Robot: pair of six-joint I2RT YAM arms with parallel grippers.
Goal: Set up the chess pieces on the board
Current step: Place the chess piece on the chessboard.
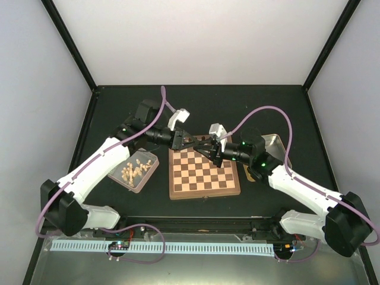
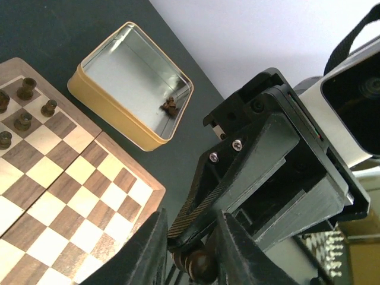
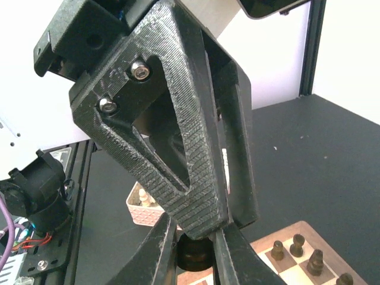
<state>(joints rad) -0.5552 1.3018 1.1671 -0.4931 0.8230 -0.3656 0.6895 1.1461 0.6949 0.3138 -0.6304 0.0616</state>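
Left gripper (image 2: 189, 254) narrow, at dark chess piece (image 2: 200, 267), grip unclear | right gripper (image 3: 195, 244) narrow, same piece, grip unclear

The rounded dark brown wooden chess piece (image 2: 196, 265) is cut off by the lower edge in the left wrist view and half hidden under black fingers (image 3: 196, 196) from the right wrist. Whether the left gripper (image 1: 195, 142) or the right gripper (image 1: 208, 146) clamps it, or both do, cannot be told. From above, both cover the far edge of the checkered wooden chessboard (image 1: 205, 175).
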